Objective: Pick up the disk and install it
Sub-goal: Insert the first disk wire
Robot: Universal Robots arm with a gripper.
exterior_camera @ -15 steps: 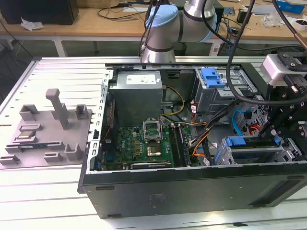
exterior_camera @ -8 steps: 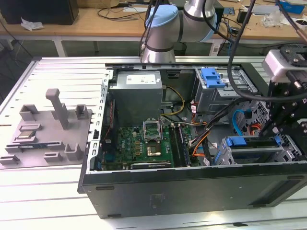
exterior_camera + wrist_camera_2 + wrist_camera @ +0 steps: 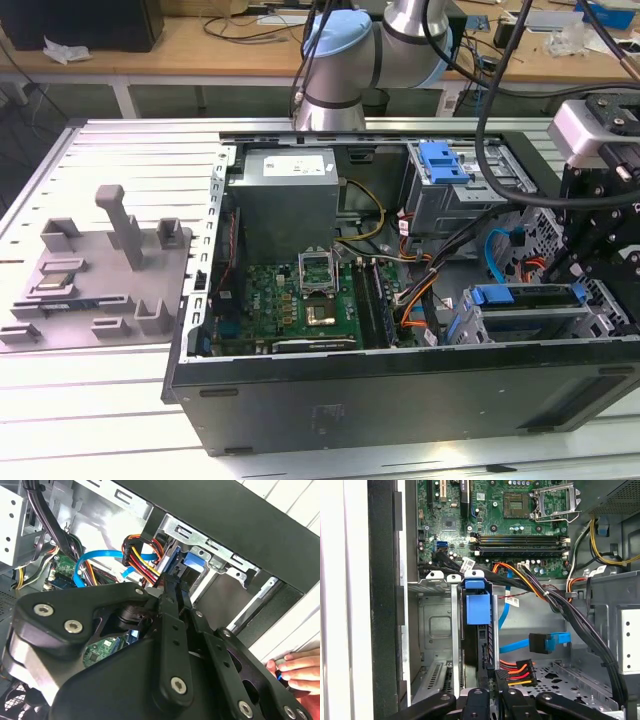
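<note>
Inside the drive cage (image 3: 432, 625), blue-framed disk (image 3: 477, 607) by claw (image 3: 495, 685); cable tags (image 3: 511, 601) illegible.

This is a robotics lab or electronics workshop. A silver-and-pale-blue jointed robot arm (image 3: 345, 50) stands at a ribbed aluminium desk (image 3: 100, 400) that carries an opened black metal computer tower (image 3: 350, 400), its green circuit board (image 3: 300, 300) bared. Black cables (image 3: 262, 30) litter the wooden desk (image 3: 190, 50) behind.

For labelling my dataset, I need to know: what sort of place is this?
Probably a robotics lab or workshop: a robot arm works at an open computer case on a slotted metal table, with a cable-strewn workbench behind.
</note>
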